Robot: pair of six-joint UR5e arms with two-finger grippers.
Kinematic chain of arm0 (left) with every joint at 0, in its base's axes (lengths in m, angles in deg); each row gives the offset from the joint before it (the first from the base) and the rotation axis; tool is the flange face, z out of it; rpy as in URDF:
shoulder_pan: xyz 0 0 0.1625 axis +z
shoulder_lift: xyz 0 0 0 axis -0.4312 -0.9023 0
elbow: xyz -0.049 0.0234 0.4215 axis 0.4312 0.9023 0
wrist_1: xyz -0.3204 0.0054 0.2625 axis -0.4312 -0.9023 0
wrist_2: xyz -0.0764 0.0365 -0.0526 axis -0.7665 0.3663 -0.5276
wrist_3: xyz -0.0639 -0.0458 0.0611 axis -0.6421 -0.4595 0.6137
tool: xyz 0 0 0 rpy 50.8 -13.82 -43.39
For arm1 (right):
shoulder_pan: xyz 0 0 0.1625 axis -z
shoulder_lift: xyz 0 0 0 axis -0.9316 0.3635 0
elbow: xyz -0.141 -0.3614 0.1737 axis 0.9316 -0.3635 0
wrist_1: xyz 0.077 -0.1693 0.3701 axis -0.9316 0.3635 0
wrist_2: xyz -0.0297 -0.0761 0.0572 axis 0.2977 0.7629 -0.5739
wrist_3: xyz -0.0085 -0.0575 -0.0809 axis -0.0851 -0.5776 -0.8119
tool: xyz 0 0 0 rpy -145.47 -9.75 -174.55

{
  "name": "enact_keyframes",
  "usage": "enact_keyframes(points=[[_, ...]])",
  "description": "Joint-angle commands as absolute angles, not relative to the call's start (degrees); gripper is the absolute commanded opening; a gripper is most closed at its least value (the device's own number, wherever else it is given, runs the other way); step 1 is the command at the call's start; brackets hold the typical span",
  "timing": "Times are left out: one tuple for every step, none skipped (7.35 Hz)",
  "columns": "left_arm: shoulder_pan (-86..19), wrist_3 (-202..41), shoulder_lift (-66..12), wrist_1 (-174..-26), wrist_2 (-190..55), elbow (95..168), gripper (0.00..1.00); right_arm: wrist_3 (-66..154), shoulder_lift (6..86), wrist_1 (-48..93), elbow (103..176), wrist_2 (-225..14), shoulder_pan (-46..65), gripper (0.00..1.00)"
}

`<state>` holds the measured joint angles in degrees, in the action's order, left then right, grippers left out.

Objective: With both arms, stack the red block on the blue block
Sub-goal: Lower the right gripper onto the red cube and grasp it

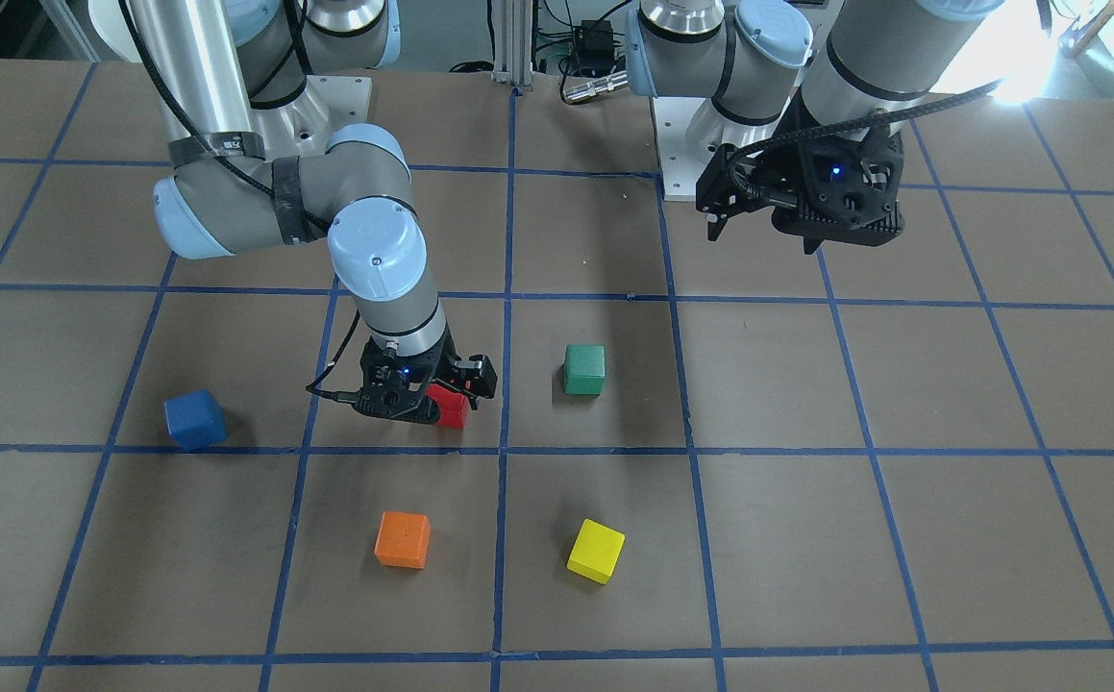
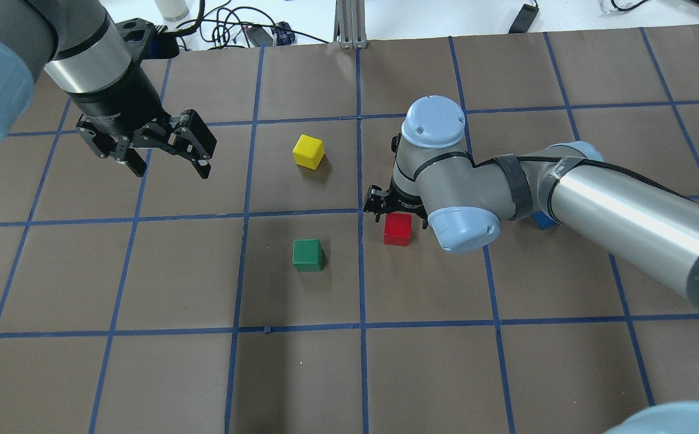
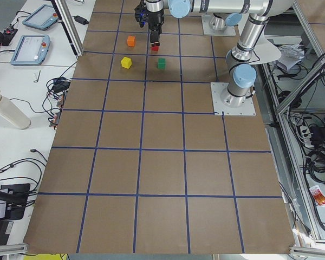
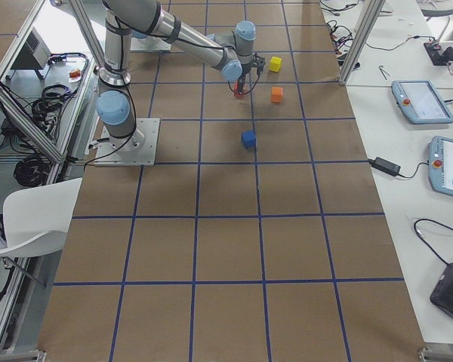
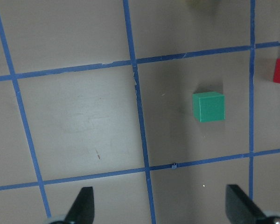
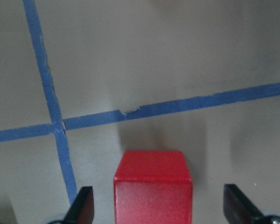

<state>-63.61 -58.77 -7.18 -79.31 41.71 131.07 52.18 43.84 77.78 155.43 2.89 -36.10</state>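
Observation:
The red block (image 1: 453, 411) sits on the table between the fingers of my right gripper (image 1: 441, 392). In the right wrist view the red block (image 6: 153, 186) stands between the two fingertips (image 6: 81, 207) with a gap on each side, so the right gripper (image 6: 159, 207) is open. The blue block (image 1: 195, 420) lies apart, toward the robot's right; in the overhead view the right arm hides most of the blue block (image 2: 543, 222). My left gripper (image 2: 171, 169) is open, empty and raised, far from both blocks.
A green block (image 1: 583, 370) lies next to the red one, also in the left wrist view (image 5: 208, 106). An orange block (image 1: 402, 539) and a yellow block (image 1: 596, 551) lie on the far side. Blue tape lines grid the brown table (image 1: 903, 538).

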Motion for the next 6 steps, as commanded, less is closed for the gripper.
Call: enact_keyframes(points=[[-63.7,-58.8,-7.2,-79.3,41.7,131.1,1.00,53.8,42.7,77.7,154.2,3.0,-36.3,0.82],[-63.6,-58.8,-7.2,-79.3,41.7,131.1,1.00,55.1,41.6,77.7,153.8,3.5,-37.6,0.66],[-63.5,-58.7,-7.2,-79.2,41.7,131.1,1.00,55.0,41.7,77.2,153.6,3.8,-37.6,0.55],[-63.6,-58.8,-7.3,-79.2,41.6,131.0,1.00,54.8,41.8,77.1,153.5,4.1,-37.5,0.32],[-63.6,-58.8,-7.3,-79.2,41.6,131.1,1.00,54.6,42.1,77.0,153.4,4.4,-37.4,0.20],[-63.6,-58.8,-7.3,-79.2,41.6,131.1,1.00,54.2,42.6,76.6,152.6,5.4,-37.2,0.19]])
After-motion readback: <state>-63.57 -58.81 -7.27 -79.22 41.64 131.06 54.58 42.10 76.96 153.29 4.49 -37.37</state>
